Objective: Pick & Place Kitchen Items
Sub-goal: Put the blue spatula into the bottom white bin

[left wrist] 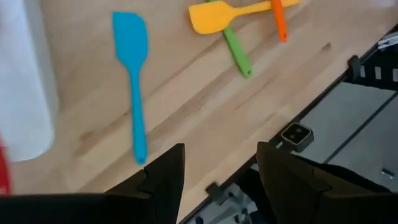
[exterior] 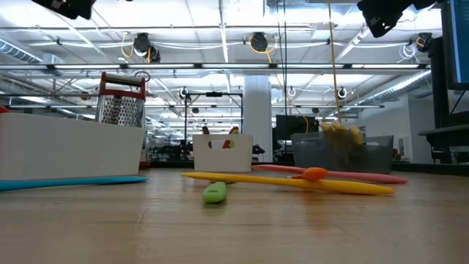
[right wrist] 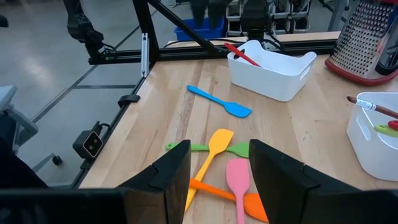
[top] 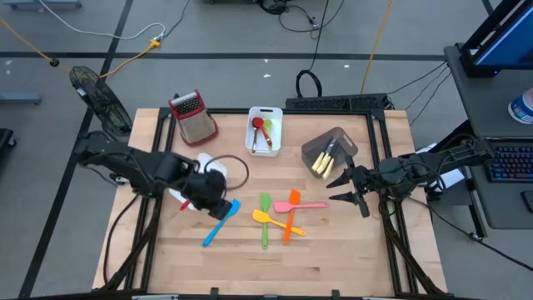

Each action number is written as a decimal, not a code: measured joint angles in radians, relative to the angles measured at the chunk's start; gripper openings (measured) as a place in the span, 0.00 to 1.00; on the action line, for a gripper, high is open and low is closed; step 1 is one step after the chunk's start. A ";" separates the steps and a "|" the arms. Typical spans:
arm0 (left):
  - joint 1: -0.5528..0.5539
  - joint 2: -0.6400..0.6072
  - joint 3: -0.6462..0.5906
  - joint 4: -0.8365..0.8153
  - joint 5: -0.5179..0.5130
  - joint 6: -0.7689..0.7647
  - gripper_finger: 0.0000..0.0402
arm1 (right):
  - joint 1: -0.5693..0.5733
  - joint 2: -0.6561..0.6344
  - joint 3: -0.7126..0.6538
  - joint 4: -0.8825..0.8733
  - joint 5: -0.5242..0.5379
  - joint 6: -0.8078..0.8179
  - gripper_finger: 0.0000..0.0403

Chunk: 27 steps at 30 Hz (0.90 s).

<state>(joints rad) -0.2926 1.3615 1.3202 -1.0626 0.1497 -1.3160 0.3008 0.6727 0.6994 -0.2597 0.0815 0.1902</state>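
Utensils still to be sorted lie loose on the wooden table [top: 333, 250], in a heap just in front of the white bin [top: 266, 131], presumably tipped out there so either arm can reach them. That bin already holds a red spoon [top: 258, 125] and a green piece, so the sorting is partly done. Right of it, the grey bin [top: 329, 152] carries cream-handled cutlery. Left of it stands the box grater [top: 193, 115], apart from the job. The left gripper [left wrist: 217, 180] hovers beside a second white container, fingers spread and empty, the blue spatula [top: 221, 222] just ahead. The right gripper [right wrist: 217, 171] hangs empty, fingers parted, facing the crossed yellow spatula [top: 279, 222], green spatula [top: 265, 218], orange spatula [top: 291, 212] and pink spatula [top: 301, 205].
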 joint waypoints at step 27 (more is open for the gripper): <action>-0.215 0.425 0.000 0.016 -0.174 -0.025 0.50 | 0.000 0.000 0.000 0.000 0.000 0.000 0.38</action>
<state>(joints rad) -0.5075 1.7862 1.3201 -1.0465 -0.0246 -1.3407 0.3008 0.6731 0.6994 -0.2596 0.0814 0.1901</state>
